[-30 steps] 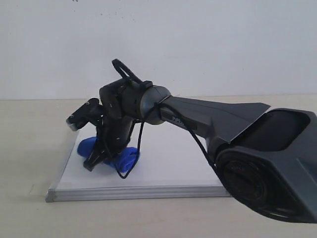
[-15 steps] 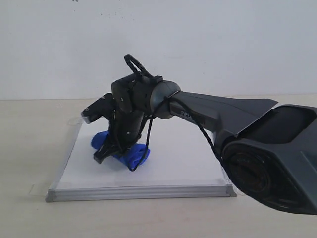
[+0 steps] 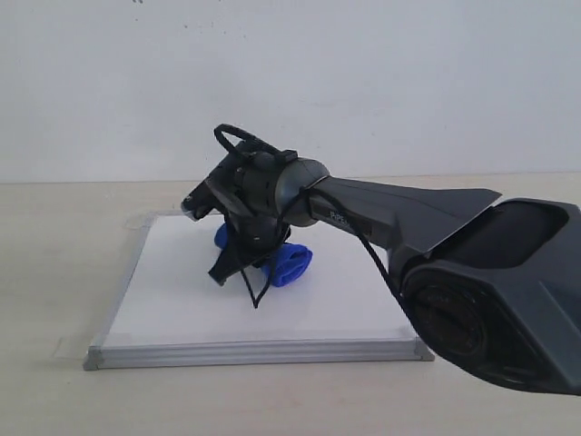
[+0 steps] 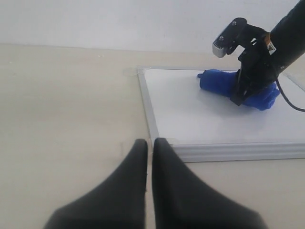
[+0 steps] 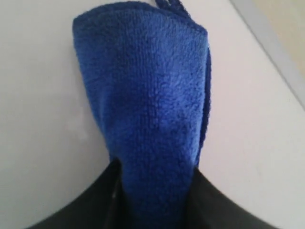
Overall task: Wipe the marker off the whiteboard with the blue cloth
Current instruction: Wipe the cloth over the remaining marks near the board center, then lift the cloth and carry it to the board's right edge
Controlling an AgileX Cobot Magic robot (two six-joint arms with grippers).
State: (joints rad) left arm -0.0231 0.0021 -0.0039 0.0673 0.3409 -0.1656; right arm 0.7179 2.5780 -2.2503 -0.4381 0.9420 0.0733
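1. Fingers [image 5: 90, 210] of the right gripper [image 3: 243, 269] are clenched on the blue cloth [image 5: 147, 109]. They pinch the bundle across its middle, so a fuzzy end sticks out past the tips and lies against the white surface.
2. In the exterior view the blue cloth rests on the whiteboard [image 3: 182, 300], in its far half and roughly midway across. The firm pinch probably serves to stop the roll turning under the hand, so that it rubs rather than rolls.
3. No marker line shows on the bare board in any view. It may be hidden under the cloth and gripper or already gone; which, cannot be told. By that reckoning the wiping looks well along.
4. The right arm [image 3: 399, 213] reaches in from the right with its wrist bent downward, a pose suited to bearing down on the cloth.
5. The whiteboard lies flat on the desk [image 3: 54, 272], which gives the stroke a firm backing.
6. The left gripper [image 4: 150, 143] has its fingers [image 4: 128, 195] pressed together around nothing. It hangs over the desk short of the board's frame and well apart from the cloth, seemingly parked out of the way.
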